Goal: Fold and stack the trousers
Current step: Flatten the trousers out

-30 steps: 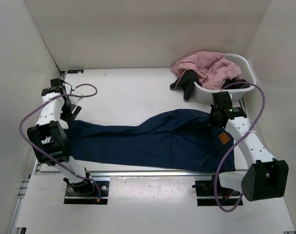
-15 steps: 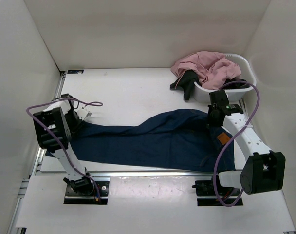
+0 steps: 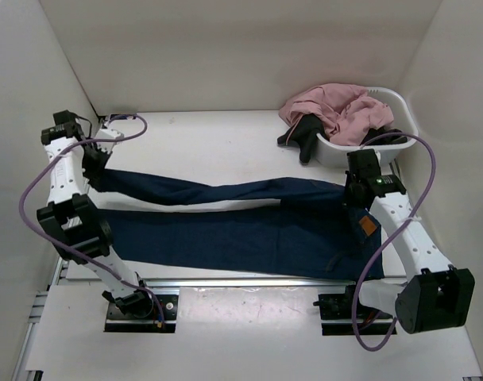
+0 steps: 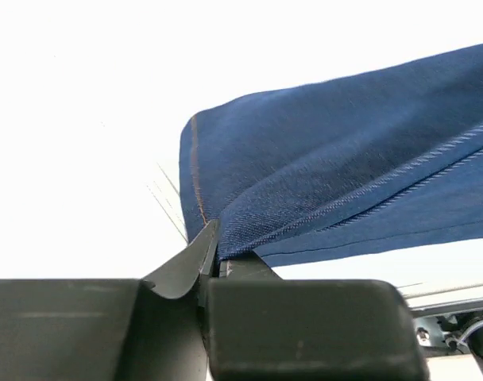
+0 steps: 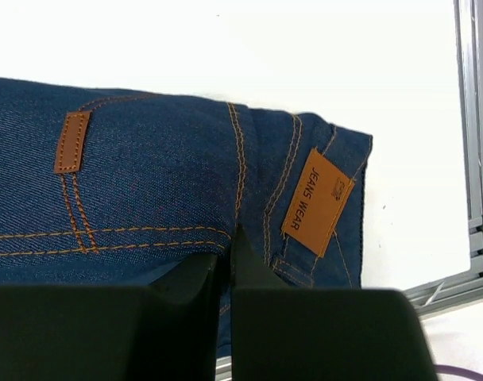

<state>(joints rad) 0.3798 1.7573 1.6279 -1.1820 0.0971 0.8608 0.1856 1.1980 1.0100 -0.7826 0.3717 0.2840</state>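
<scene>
The trousers (image 3: pixel 241 234) are dark navy jeans lying lengthways across the near part of the table, waist to the right. One leg (image 3: pixel 186 190) is pulled taut toward the far left, apart from the flat leg below it. My left gripper (image 3: pixel 94 163) is shut on that leg's hem (image 4: pixel 195 178), and the denim bunches where the jaws pinch it (image 4: pixel 214 246). My right gripper (image 3: pixel 353 194) is shut on the waistband (image 5: pixel 146 182) with the fingers pressed together (image 5: pixel 226 246). It grips just left of the orange-brown patch (image 5: pixel 317 202).
A white basket (image 3: pixel 404 107) stands at the back right, holding a pink garment (image 3: pixel 329 107). A small black garment (image 3: pixel 301 135) hangs over its near-left side. White walls close in the table on three sides. A metal rail (image 3: pixel 241 282) runs along the near edge.
The left gripper closed on a leg hem and drew it up and toward the far left, separating that leg from the other. The right arm stayed at the waistband.
</scene>
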